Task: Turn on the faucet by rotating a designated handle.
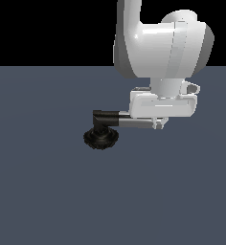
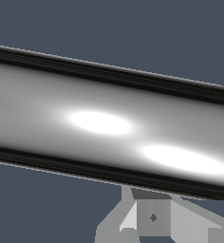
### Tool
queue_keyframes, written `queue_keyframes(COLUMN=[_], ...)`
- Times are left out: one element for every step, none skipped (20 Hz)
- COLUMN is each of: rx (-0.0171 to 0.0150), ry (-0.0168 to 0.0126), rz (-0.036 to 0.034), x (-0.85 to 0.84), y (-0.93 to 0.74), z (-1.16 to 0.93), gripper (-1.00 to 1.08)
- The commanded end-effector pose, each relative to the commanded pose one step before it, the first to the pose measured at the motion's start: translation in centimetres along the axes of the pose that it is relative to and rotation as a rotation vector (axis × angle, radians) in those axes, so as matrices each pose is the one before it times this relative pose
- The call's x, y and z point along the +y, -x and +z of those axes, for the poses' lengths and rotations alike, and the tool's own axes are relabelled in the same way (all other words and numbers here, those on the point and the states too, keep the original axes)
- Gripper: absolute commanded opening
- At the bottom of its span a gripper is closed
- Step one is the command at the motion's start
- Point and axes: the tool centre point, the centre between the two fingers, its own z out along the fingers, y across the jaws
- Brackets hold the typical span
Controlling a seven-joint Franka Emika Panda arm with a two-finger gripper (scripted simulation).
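A flat, matte slate-blue floor [image 1: 43, 191] fills the lower part of the exterior view, plain and unmarked, with no seams, tiles or texture; it runs back to a straight, level horizon, and above that line lies a featureless black backdrop [image 1: 48, 28], with no walls, windows or furniture to be made out; the light is soft and even, and no lamp or other source shows; only a faint, slightly darker patch lies on the floor, with no sharp shadows; in the wrist view the same slate-blue surface [image 2: 109, 23] shows as a uniform field, equally plain and evenly lit.
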Motion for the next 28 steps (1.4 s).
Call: queue_keyframes(rx=[-0.00474, 0.0, 0.0, 0.00457, 0.0, 0.0, -0.00034, 0.0, 0.0, 0.0, -0.00034, 0.0, 0.0, 0.0, -0.00034, 0.0, 0.0, 0.0, -0.00035, 0.0, 0.0, -0.00035, 0.0, 0.0, 0.0, -0.00035, 0.0, 0.0], ry=[0.00114, 0.0, 0.0, -0.00051, 0.0, 0.0, 0.00003, 0.0, 0.0, 0.0, 0.00003, 0.0, 0.0, 0.0, 0.00003, 0.0, 0.0, 0.0, 0.00003, 0.0, 0.0, 0.00003, 0.0, 0.0, 0.0, 0.00003, 0.0, 0.0], rz=[0.0115, 0.0, 0.0, -0.0078, 0.0, 0.0, 0.0006, 0.0, 0.0, 0.0, 0.0006, 0.0, 0.0, 0.0, 0.0006, 0.0, 0.0, 0.0, 0.0006, 0.0, 0.0, 0.0006, 0.0, 0.0, 0.0, 0.0006, 0.0, 0.0], x=[1.252, 0.219, 0.0, -0.671, -0.026, -0.026, 0.005, -0.026, -0.026, -0.026, 0.007, -0.025, -0.025, -0.025, 0.008, -0.025, -0.025, -0.025, 0.009, -0.024, -0.024, 0.01, -0.024, -0.024, -0.024, 0.011, -0.023, -0.023], y=[-0.405, -0.252, 0.0, 0.037, -0.347, -0.346, -0.336, -0.342, -0.34, -0.339, -0.329, -0.335, -0.333, -0.331, -0.321, -0.327, -0.326, -0.324, -0.314, -0.32, -0.318, -0.308, -0.314, -0.312, -0.31, -0.3, -0.306, -0.304], z=[0.439, -0.003, 0.0, -0.43, 0.005, 0.005, 0.023, 0.005, 0.005, 0.005, 0.023, 0.005, 0.005, 0.005, 0.023, 0.004, 0.004, 0.004, 0.023, 0.004, 0.004, 0.023, 0.004, 0.004, 0.004, 0.024, 0.004, 0.004], gripper=[-1.0, -1.0, -1.0, -1.0, -1.0, -1.0, -1.0, -1.0, -1.0, -1.0, -1.0, -1.0, -1.0, -1.0, -1.0, -1.0, -1.0, -1.0, -1.0, -1.0, -1.0, -1.0, -1.0, -1.0, -1.0, -1.0, -1.0, -1.0])
